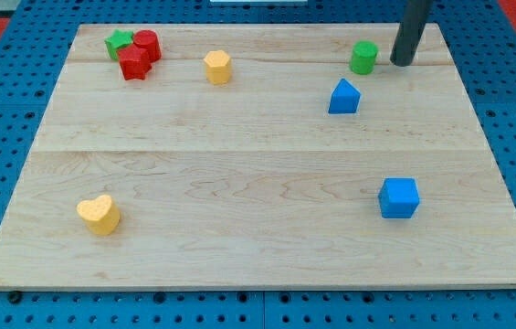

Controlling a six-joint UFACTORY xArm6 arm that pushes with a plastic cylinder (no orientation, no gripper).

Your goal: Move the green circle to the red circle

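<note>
A pale wooden board (pixel 258 174) lies on a blue pegboard surface (pixel 2 137), and the single camera view takes in almost all of it.

The green circle (pixel 363 57) stands upright near the board's top edge, toward the view's right, its round face up; being a short cylinder it has no long axis along the board and points no particular way. My tip (pixel 402 62) is just beside it on the view's right, a narrow gap of wood showing between the two. The rod ends plain, with no jaws, and has hold of nothing.

The red circle (pixel 147 44) sits at the top left, touching a red star-like block (pixel 133 63) below it and a green star-like block (pixel 118 42) on its left; all three crowd the top edge near the left corner. A yellow hexagon-like block (pixel 218 67) stands in the top strip between the green circle and the red circle, nearer the red one, with bare wood either side.

A blue block with a peaked top (pixel 344 97) is near the green circle, lower and to the left. A blue cube (pixel 399 197) sits lower right, a yellow heart (pixel 100 214) lower left, and the middle of the board is open.
</note>
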